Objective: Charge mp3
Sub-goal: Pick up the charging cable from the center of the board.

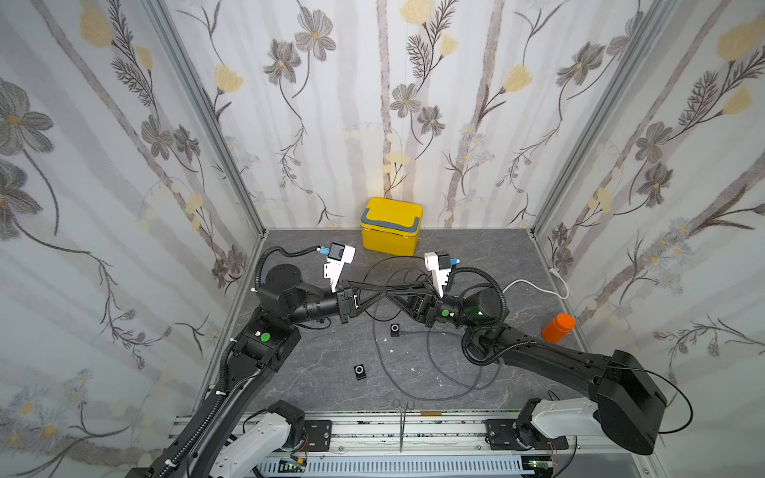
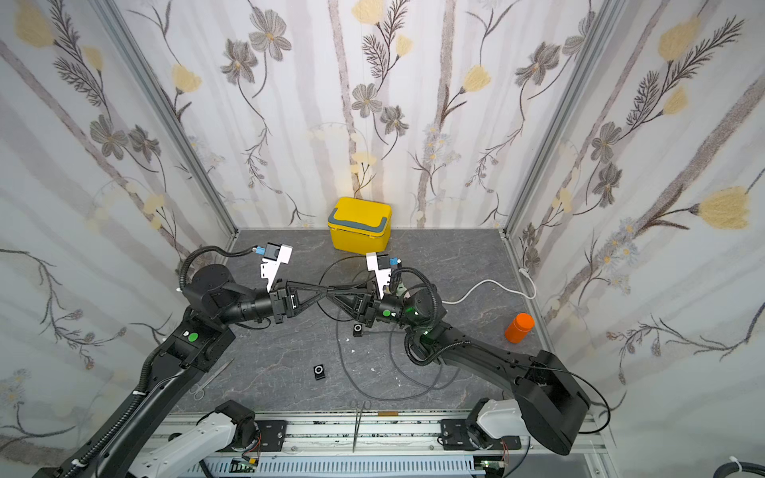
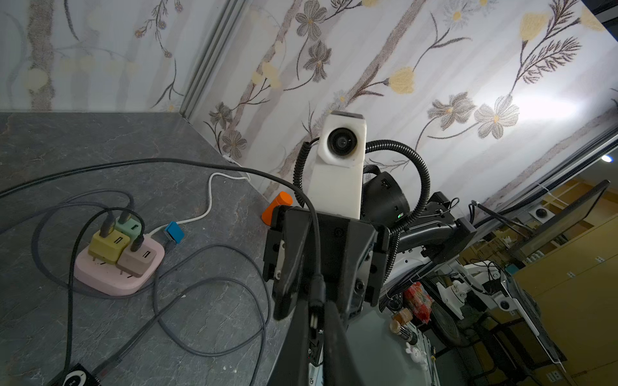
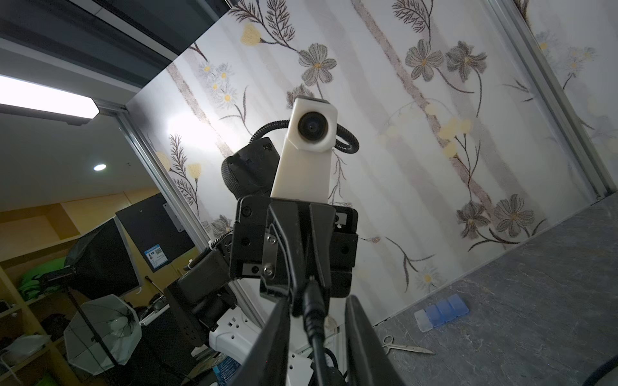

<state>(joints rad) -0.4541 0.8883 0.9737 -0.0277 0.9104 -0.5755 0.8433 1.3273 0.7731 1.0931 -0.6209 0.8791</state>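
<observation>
The left claw (image 1: 381,295) is pinching the plug (image 3: 314,300) of a dark cable (image 3: 167,161), its jaws squeezed tight on the plug's metal end, up in the air over the middle of the grey table (image 1: 314,372). The right claw (image 1: 395,294) is meeting it tip to tip. Its jaws are standing apart on either side of the same plug (a gap is showing on one side in the right wrist view), so it is not gripping anything. From the plug the dark cable is arching away over the table.

Just below the two claws, the first mp3 player (image 1: 395,329) is lying flat on the table, with a grey lead running off from its side. The second mp3 player (image 1: 359,371) is lying by itself nearer the front edge, beside loose loops of cable.

In the left wrist view, a pink power strip (image 3: 100,277) is sitting on the table to the left of the right arm. It is carrying three charger cubes: yellow (image 3: 108,244), green (image 3: 132,227) and tan (image 3: 138,260), each with a cable plugged in. A white cord (image 3: 209,200) is leading from the strip toward the wall.

Further out, a yellow box (image 1: 391,225) is standing against the back wall, an orange bottle (image 1: 559,327) is standing near the right wall, and scissors (image 2: 211,378) are lying beside the left arm.
</observation>
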